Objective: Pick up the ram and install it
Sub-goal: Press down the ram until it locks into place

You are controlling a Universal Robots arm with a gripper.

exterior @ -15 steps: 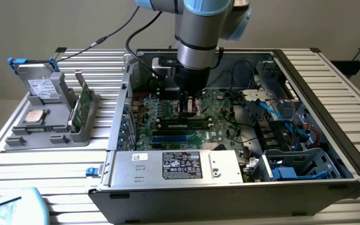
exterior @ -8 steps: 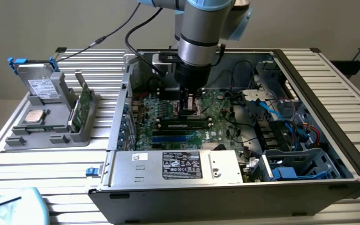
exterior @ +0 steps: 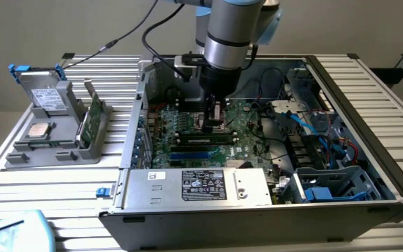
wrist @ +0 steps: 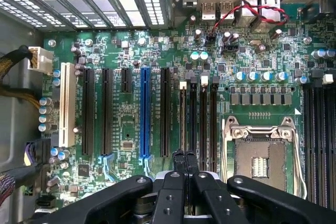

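Exterior view. Open computer case (exterior: 369, 157) lying on a slatted metal desk (exterior: 54, 184), side panel off, green motherboard (exterior: 187, 131) exposed inside the case. Robot arm (exterior: 233, 31) reaching down from above into the middle of the case. Tool (exterior: 214, 126) low over the motherboard, closed, fingers pressed together with nothing seen gripped between them. Ram (exterior: 205, 139) inside the case, standing on edge in a slot on the motherboard, right at the tip of the tool on the side towards the case's front wall; touching or just apart, cannot tell. Grey power supply (exterior: 201, 186) with a black label against that front wall. Bundles of blue, red and black cables (exterior: 320, 136) in the part of the case on the exterior view's right. Outside the case, on the exterior view's left, a grey holder (exterior: 54, 147) on the desk, carrying a tall green circuit card (exterior: 93, 121) on edge, a square processor chip (exterior: 40, 129) lying flat, and a drive (exterior: 44, 97) with blue clips.

Wrist view. Looking straight down into the case at the motherboard. Tool (wrist: 184, 163) shut, black fingertips (wrist: 178, 161) together over one end of a row of narrow black memory slots (wrist: 203, 114). Silver processor socket (wrist: 260, 153) on one side of those slots, a long blue slot (wrist: 145, 111) and a white slot (wrist: 66, 103) on the other. Stick itself not told apart from the slots from this angle. Red and black twisted wires (wrist: 247, 9) near the case wall.
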